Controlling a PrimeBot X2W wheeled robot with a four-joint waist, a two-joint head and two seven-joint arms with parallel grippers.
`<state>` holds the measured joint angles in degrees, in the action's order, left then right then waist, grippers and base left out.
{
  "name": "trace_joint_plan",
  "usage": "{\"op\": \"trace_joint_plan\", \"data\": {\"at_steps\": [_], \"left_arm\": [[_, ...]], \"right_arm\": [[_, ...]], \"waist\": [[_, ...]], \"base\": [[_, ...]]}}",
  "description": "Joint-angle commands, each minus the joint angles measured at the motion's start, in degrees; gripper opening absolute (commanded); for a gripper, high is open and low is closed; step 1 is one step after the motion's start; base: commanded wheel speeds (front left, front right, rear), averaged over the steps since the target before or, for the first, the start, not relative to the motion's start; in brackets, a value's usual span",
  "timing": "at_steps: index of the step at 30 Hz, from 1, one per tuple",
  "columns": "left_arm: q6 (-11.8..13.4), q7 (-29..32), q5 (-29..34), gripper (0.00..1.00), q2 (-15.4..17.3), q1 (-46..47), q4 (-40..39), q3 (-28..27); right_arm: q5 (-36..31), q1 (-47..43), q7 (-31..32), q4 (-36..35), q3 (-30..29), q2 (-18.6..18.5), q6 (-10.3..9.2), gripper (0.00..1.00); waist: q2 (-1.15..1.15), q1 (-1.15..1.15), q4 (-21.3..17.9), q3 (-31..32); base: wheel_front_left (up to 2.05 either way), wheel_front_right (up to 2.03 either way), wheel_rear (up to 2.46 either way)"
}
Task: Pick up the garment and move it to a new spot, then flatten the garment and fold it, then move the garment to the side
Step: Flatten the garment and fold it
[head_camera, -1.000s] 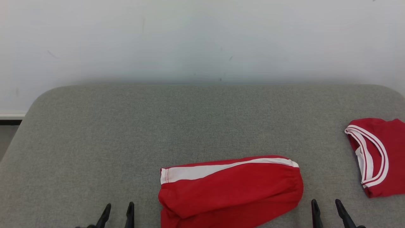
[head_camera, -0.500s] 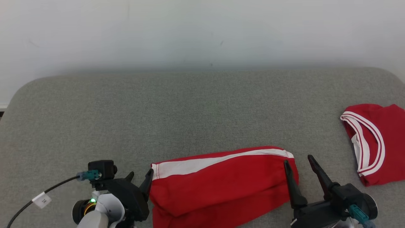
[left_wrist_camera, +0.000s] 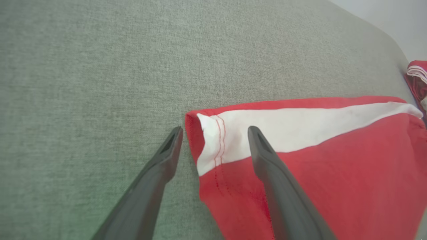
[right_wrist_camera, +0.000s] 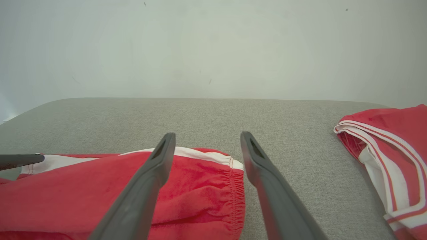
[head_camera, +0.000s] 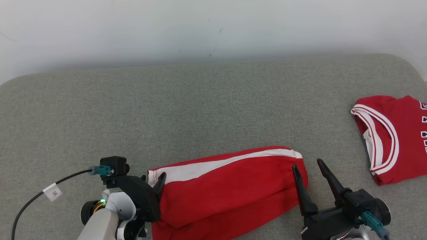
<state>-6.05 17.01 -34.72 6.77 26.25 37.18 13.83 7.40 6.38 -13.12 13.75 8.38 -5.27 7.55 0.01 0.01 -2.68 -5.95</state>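
Note:
The garment (head_camera: 227, 190) is a pair of red shorts with a white side stripe, lying folded on the grey padded surface (head_camera: 200, 110) near its front edge. My left gripper (head_camera: 152, 178) is open at the garment's left end. In the left wrist view, my left gripper (left_wrist_camera: 215, 131) straddles the stitched hem corner of the garment (left_wrist_camera: 333, 160), one finger over the cloth and one over the bare surface. My right gripper (head_camera: 307, 165) is open at the elastic right end. In the right wrist view, my right gripper (right_wrist_camera: 206, 136) hangs over that edge of the garment (right_wrist_camera: 200, 180), holding nothing.
A second red garment, a jersey with white trim (head_camera: 393, 136), lies at the right edge of the surface, also in the right wrist view (right_wrist_camera: 393, 140). A white wall (head_camera: 200, 26) stands behind the surface. A cable with a tag (head_camera: 52, 192) runs from my left wrist.
The head camera has tilted down, shifting the whole picture. Both grippers have come forward from the bottom edge to the two ends of the garment, still open.

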Motion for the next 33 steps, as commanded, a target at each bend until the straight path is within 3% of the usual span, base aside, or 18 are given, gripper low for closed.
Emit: {"op": "trace_joint_plan", "data": {"at_steps": [1,4,5,7,9,14,16,21,27,33], "left_arm": [[-0.14,-0.34,0.05,1.00,0.08,0.53,0.11,0.17],[-0.43,-0.23,-0.52,0.82,-0.27,0.79,0.62,0.86],[-0.45,-0.14,-0.66,0.49,-0.31,0.83,0.84,1.05],[-0.68,-0.22,-0.82,0.33,-0.34,0.99,1.05,1.42],[-0.82,-0.43,-1.05,0.00,-0.45,1.11,1.16,1.74],[-0.96,-1.86,-0.73,0.00,-0.01,1.78,0.67,2.45],[-0.99,-2.64,-0.42,0.00,0.23,1.93,0.26,2.61],[-0.77,-4.64,0.33,0.00,-0.63,1.46,-0.43,3.84],[-0.74,-5.34,0.06,0.00,-1.76,1.62,-0.46,5.14],[-0.80,-5.76,-0.03,0.00,-2.05,2.66,-0.28,5.88]], "right_arm": [[0.21,0.43,-0.24,0.09,-0.06,-0.11,-0.14,1.00],[0.10,0.59,-0.49,0.43,0.00,-0.15,-0.14,1.00],[-0.08,0.72,-0.60,0.42,0.06,-0.20,-0.14,1.00],[-0.21,0.89,-0.63,0.40,0.04,-0.17,-0.14,1.00],[-0.26,1.01,-0.75,0.45,-0.03,-0.19,-0.14,1.00],[0.10,2.80,0.15,0.59,0.55,-1.09,-0.14,1.00],[1.84,4.16,3.27,1.46,-0.13,-1.50,-0.14,1.00],[9.16,10.56,22.62,4.51,-6.00,-3.47,-0.14,1.00],[14.51,15.41,44.24,6.32,-11.28,-2.04,-0.13,1.00],[13.57,17.58,56.44,4.37,-13.22,0.54,-0.14,1.00]], "waist": [[-0.01,-0.01,-0.02,-0.05],[-0.01,-0.01,-0.03,0.01],[-0.01,-0.01,-0.03,0.06],[-0.01,-0.01,-0.03,0.12],[-0.01,-0.01,0.05,0.11],[-0.01,-0.01,0.26,-0.55],[-0.01,-0.01,0.36,-0.98],[-0.01,-0.01,1.72,-2.19],[-0.01,-0.01,2.62,-3.23],[-0.01,-0.01,2.82,-4.40]], "base": [[0.00,0.00,0.00],[0.00,0.00,0.00],[0.00,0.00,0.00],[0.00,0.00,0.00],[0.00,0.00,0.00],[0.00,0.00,0.00],[0.00,0.00,0.00],[0.00,0.00,0.00],[0.00,0.00,0.00],[0.00,0.00,0.00]]}}
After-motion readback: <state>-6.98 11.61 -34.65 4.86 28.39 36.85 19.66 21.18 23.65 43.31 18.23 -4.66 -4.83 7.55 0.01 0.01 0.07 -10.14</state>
